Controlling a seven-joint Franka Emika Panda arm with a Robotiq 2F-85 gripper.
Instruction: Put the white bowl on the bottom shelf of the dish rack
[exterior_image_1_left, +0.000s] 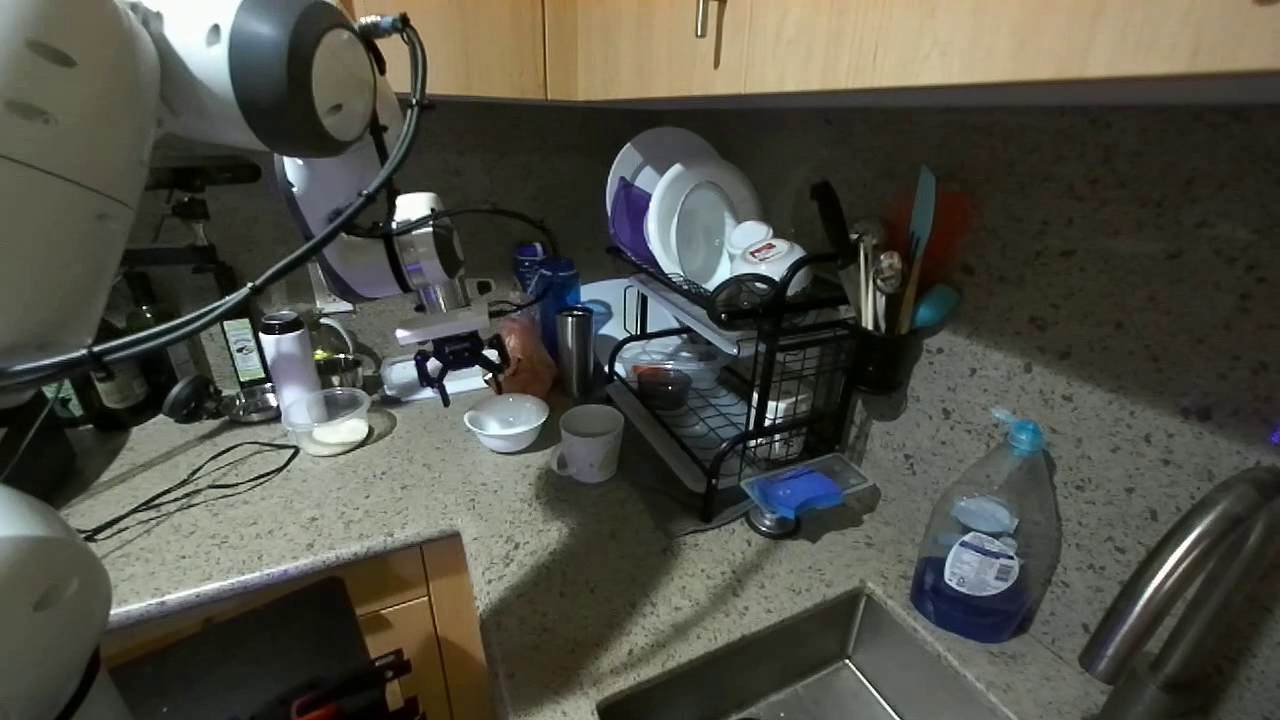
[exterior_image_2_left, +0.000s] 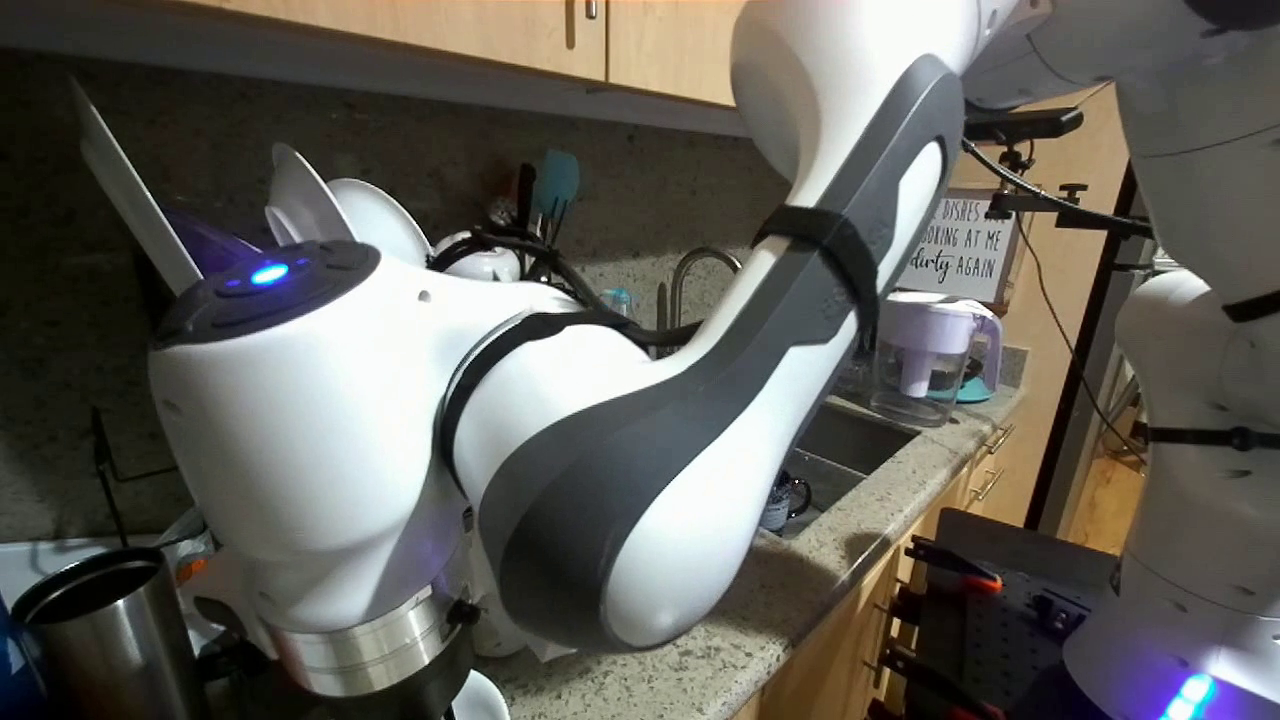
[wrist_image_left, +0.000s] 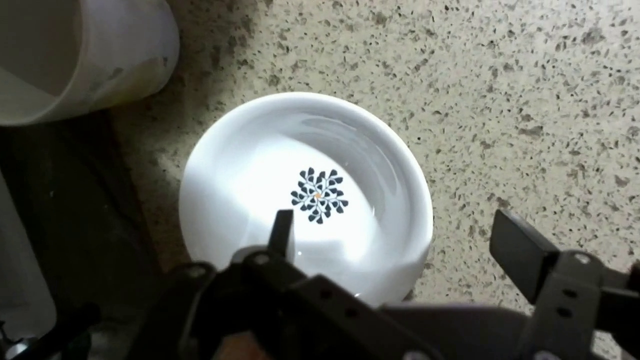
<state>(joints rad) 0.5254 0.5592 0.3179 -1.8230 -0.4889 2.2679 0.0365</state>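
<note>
In an exterior view your gripper (exterior_image_1_left: 471, 392) hangs above & slightly L of the white bowl (exterior_image_1_left: 507, 425); jaws spread wide, nothing held. Bowl sits upright on the countertop (exterior_image_1_left: 400, 500), L of & below frame ctr. White mug (exterior_image_1_left: 592, 445) stands just to its R, not touching. Dish rack (exterior_image_1_left: 766, 375) is R of ctr, same frame; bottom shelf (exterior_image_1_left: 650, 432) carries a dk round vessel (exterior_image_1_left: 663, 388) + other items too unclear to name; white plates (exterior_image_1_left: 665, 215) lean on top tier. Blue sponge (exterior_image_1_left: 797, 490) lies in a clear tray (exterior_image_1_left: 838, 470) beside the rack's near end. Sink (exterior_image_1_left: 770, 665) at bottom edge, bottle (exterior_image_1_left: 985, 560) w/ blue liquid lower R.

Wrist view: you have the bowl mid-frame, dk floral print w/ orange dot inside. L-of-frame finger (wrist_image_left: 282, 232) overlaps its lower part; R-of-frame finger (wrist_image_left: 522, 255) is past its R rim, over countertop. Mug upper L, visible gap betw. it & bowl. Fingertip ht. rel. to rim: can't tell.

In an exterior view your arm (exterior_image_2_left: 620, 480) fills mid-frame, wrist (exterior_image_2_left: 360, 650) near bottom edge; steel tumbler (exterior_image_2_left: 120, 640) lower L.
</note>
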